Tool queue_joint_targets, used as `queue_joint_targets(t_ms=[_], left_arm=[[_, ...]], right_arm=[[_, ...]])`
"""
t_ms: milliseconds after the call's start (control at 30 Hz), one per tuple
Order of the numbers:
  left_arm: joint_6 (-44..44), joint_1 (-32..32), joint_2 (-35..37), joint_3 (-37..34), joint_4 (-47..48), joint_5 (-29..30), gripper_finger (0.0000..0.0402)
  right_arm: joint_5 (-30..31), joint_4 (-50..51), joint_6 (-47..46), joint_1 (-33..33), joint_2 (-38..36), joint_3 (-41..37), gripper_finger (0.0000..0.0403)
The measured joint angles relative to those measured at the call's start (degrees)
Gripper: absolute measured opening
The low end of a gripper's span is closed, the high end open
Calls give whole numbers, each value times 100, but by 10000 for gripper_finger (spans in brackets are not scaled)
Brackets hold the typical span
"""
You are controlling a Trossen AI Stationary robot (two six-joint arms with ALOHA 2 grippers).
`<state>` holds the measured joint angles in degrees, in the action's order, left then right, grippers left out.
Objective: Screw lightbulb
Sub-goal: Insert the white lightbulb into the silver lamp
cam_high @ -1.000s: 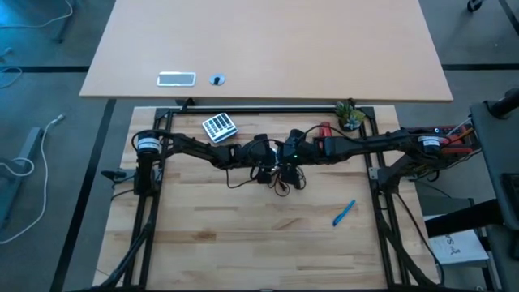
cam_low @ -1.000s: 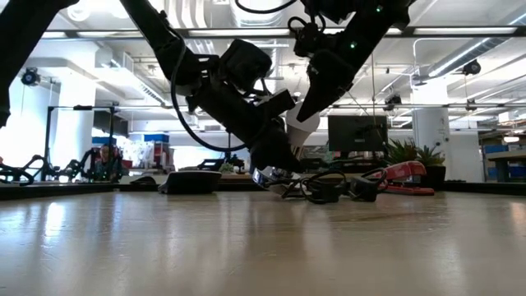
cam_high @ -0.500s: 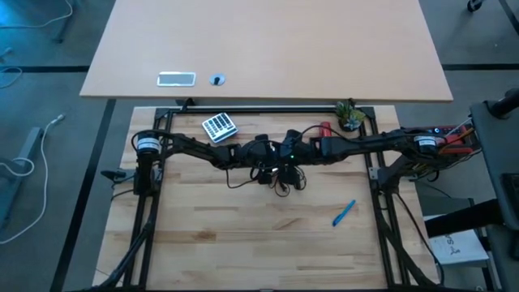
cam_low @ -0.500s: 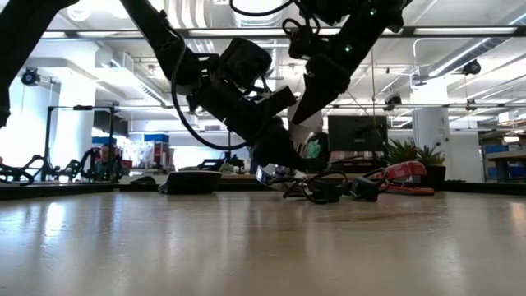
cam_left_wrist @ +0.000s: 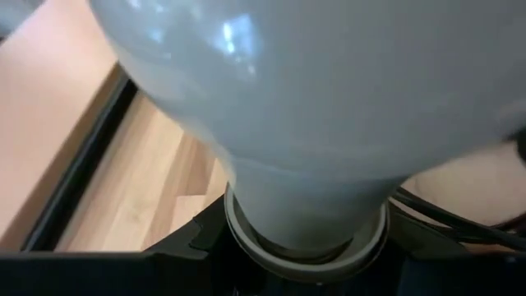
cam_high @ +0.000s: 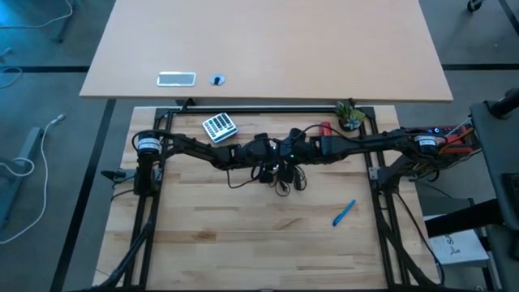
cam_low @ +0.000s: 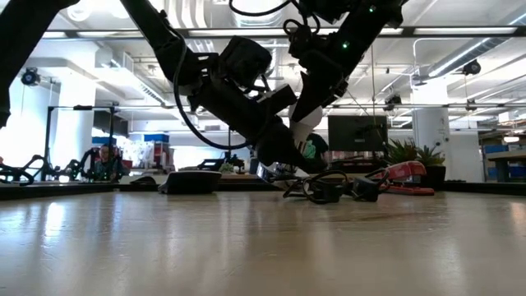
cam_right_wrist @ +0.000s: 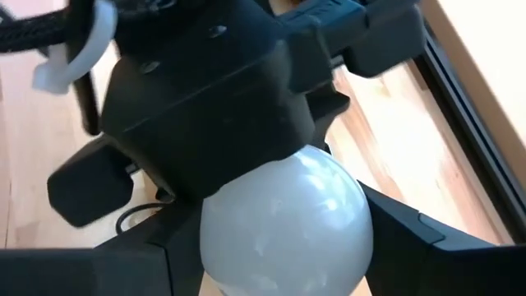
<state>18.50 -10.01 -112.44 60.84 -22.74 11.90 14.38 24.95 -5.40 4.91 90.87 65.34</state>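
Observation:
The whitish frosted lightbulb [cam_right_wrist: 283, 218] fills the left wrist view [cam_left_wrist: 312, 99]. Its narrow end stands in the round silver socket [cam_left_wrist: 304, 251]. The two arms meet at the table's middle. My left gripper [cam_high: 268, 156] is shut on the socket. My right gripper [cam_high: 286, 152] is shut on the bulb's globe, right against the left gripper. In the low view the bulb [cam_low: 302, 131] shows between the two grippers. The socket's black cord [cam_high: 284, 180] lies coiled on the table below them. My left gripper has the socket's silver rim [cam_left_wrist: 246, 238] between its two fingers [cam_left_wrist: 177, 247], one on each side. The gripper slants down from the table's left. The bulb's neck rises out of the socket toward the camera. My right gripper pinches the globe's widest part [cam_right_wrist: 345, 238] between its two fingers [cam_right_wrist: 419, 238], one on each side. It slants down from the table's right. The bulb is clear of the table, its narrow end pointing away toward the left gripper.
A red stapler [cam_high: 324, 128] and a small plant [cam_high: 349, 115] stand at the far right. A white gridded pad [cam_high: 218, 126] lies at the far left and a blue pen [cam_high: 344, 212] at the near right. A black frame rail [cam_high: 268, 108] runs along the far edge.
My right gripper has stayed about where it was and closed in on the bulb's globe. The left gripper has stayed where it was.

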Motion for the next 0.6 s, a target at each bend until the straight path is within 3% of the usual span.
queue_joint_targets(t_ms=[400, 600], left_arm=[[-147, 71, 0, -13, -242, 760, 158], [-227, 90, -2, -18, -357, 837, 158]], right_arm=[[400, 61, -1054, -4, -4, -8, 234], [480, 113, -1858, 8, -10, -15, 232]])
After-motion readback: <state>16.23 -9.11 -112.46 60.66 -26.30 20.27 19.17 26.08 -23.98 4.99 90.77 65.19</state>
